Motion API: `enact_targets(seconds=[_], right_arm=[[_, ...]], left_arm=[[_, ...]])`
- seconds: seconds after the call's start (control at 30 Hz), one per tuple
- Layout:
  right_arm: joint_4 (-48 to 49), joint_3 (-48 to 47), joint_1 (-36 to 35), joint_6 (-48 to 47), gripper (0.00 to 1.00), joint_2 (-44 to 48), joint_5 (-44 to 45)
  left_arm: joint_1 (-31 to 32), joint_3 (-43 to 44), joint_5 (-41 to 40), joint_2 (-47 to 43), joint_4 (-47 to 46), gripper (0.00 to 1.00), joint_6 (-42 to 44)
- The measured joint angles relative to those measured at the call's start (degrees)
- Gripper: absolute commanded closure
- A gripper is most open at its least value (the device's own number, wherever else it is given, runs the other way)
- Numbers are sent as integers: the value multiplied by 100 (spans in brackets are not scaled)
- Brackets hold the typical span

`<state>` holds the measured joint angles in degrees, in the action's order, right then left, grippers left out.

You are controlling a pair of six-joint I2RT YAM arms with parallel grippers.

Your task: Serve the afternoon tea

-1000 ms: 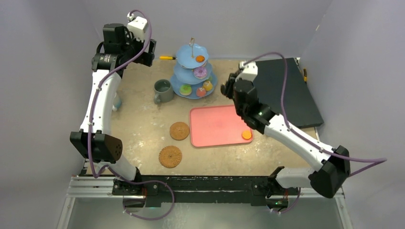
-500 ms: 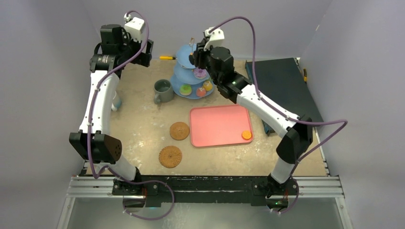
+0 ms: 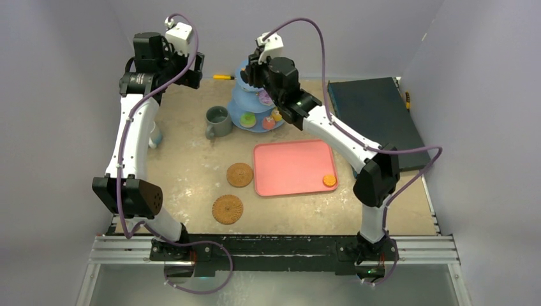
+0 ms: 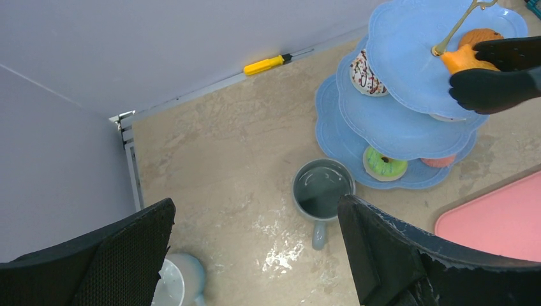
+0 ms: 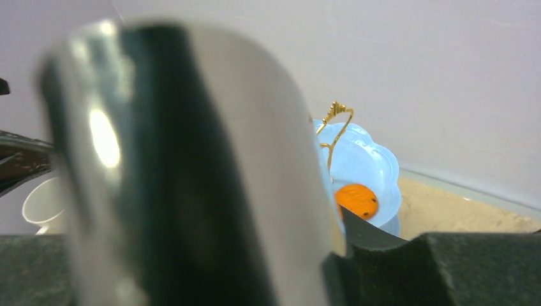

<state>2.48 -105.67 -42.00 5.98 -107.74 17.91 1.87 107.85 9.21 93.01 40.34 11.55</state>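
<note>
On the beige table (image 3: pixel 185 159), the right gripper (image 3: pixel 257 71) clamps black tongs (image 5: pixel 178 178), which pinch an orange cake (image 4: pixel 462 60) over the blue stand (image 4: pixel 395 121). The left gripper (image 4: pixel 255 255) gapes wide with nothing in it.

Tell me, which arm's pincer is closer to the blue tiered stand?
Right. The right pincer hangs at the top tier of the blue stand, gripping black tongs that reach over the plate. The left pincer, open, hangs well apart, off to the stand's left.

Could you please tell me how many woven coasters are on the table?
2. The far coaster lies just left of the pink tray; the near coaster lies closer to the arms' bases, slightly further left. None appears hidden.
</note>
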Motion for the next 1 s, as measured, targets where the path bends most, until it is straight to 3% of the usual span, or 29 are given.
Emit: enact_targets(seconds=[0.3, 1.0], right_arm=[[83, -428, 0, -92, 61, -743, -101], [769, 839, -549, -105, 61, -157, -269]], left_arm=[[-33, 0, 0, 0, 0, 1, 2], [-238, -68, 22, 0, -2, 1, 9]])
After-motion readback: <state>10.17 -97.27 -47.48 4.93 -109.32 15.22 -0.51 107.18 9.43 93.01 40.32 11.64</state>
